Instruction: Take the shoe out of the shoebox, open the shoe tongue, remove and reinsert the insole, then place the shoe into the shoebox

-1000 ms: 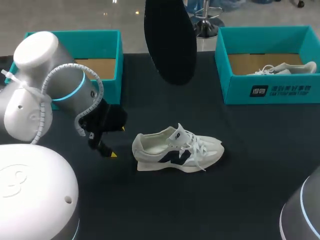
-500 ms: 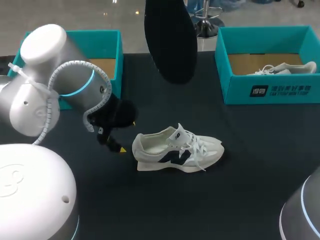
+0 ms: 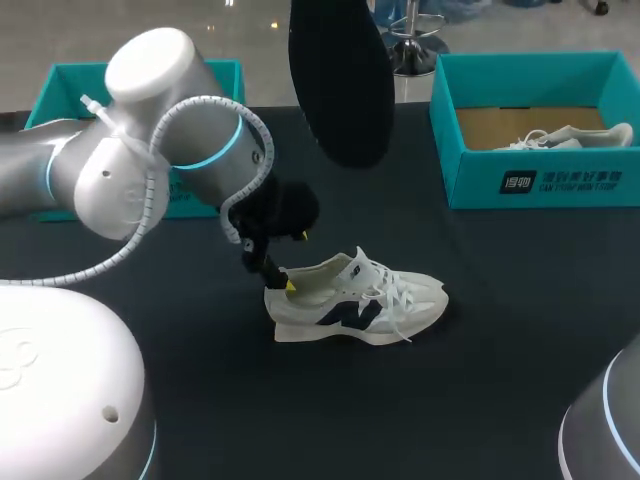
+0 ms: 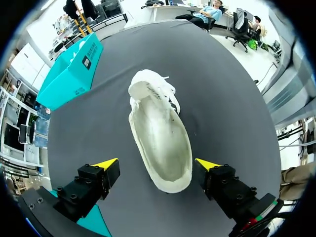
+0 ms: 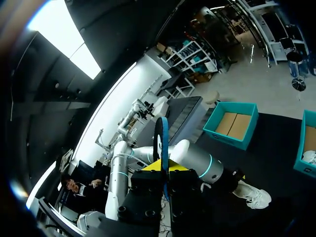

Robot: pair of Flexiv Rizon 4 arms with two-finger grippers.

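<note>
Shoe (image 4: 160, 123): heel is straddled by the wide-open left end effector (image 4: 157, 163), long axis aligned straight ahead. Insole (image 3: 340, 80): clamped in right end effector (image 5: 165, 165), well above shoe.

L gripper (image 4: 157, 164) moved right, now straddling shoe (image 3: 355, 300) heel.

Two white shoes are here: one shoe (image 4: 160, 133) lies on the table (image 3: 500, 350) between the spread fingers of the left gripper (image 4: 156, 163). A second shoe (image 3: 570, 137) lies in the right shoebox (image 3: 540, 180), well ahead of that gripper and off to one side. There are two teal shoeboxes, the other being the left shoebox (image 3: 236, 100) just behind the left gripper, and one black insole (image 5: 161, 143), pinched between the fingers of the right gripper (image 5: 162, 167). That makes two grippers, each with two yellow-tipped fingers.
</note>
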